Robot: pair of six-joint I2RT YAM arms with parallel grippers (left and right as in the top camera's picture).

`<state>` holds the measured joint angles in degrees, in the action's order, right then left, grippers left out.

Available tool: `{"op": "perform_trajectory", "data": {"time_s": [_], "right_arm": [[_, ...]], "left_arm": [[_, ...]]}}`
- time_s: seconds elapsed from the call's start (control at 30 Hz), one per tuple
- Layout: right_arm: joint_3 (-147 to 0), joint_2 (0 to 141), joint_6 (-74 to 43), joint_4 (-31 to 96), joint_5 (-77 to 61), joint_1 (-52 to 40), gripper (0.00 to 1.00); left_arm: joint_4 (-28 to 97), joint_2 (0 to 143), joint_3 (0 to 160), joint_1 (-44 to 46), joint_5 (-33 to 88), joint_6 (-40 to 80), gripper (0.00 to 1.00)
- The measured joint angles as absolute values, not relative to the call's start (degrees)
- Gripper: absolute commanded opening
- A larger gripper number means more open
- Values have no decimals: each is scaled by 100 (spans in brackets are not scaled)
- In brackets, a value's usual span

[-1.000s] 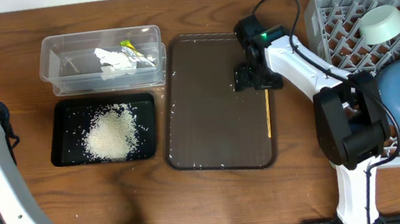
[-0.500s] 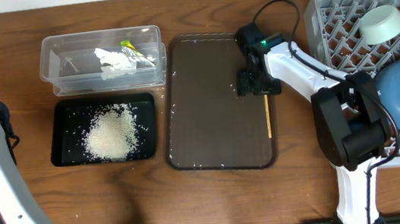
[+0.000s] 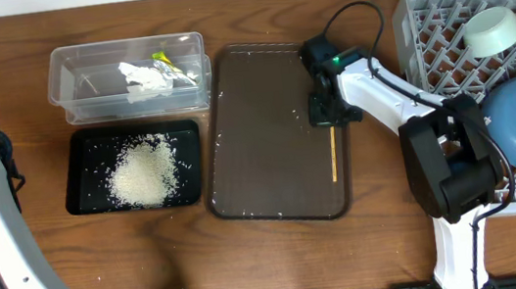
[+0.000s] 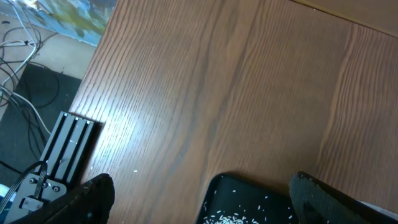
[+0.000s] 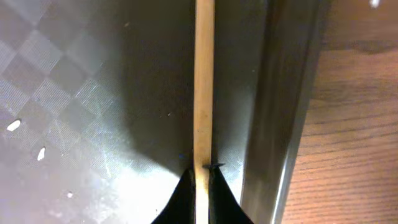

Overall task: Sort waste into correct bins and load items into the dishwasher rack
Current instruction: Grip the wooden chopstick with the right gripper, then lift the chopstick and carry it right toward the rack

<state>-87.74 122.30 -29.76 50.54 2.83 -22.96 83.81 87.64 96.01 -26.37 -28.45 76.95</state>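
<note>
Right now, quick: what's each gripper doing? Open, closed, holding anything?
Left gripper: jaws open, nothing between them.
Right gripper: jaws shut on the wooden chopstick.

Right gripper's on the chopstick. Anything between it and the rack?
Nothing loose. The chopstick must clear the raised rim of the brown tray beside it, then the openwork side wall of the rack.

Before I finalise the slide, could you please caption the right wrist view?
Right gripper pinching a thin wooden chopstick on the dark brown serving tray, close beside its raised rim.
</note>
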Motion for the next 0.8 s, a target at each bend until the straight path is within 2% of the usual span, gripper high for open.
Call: {"op": "perform_trajectory", "data": {"time_s": [0.23, 0.5, 0.8], "right_arm": [[-9657, 12289, -2851, 6132, -204, -2198, 1], [-11458, 12289, -2137, 7363, -301, -1323, 1], [-11909, 12289, -1361, 7437, -298, -145, 1]], "left_arm": [[8381, 8764, 9601, -2637, -2845, 7695, 92], [8381, 8764, 9601, -2637, -2845, 7695, 92], [8381, 8764, 9601, -2637, -2845, 7695, 92]]}}
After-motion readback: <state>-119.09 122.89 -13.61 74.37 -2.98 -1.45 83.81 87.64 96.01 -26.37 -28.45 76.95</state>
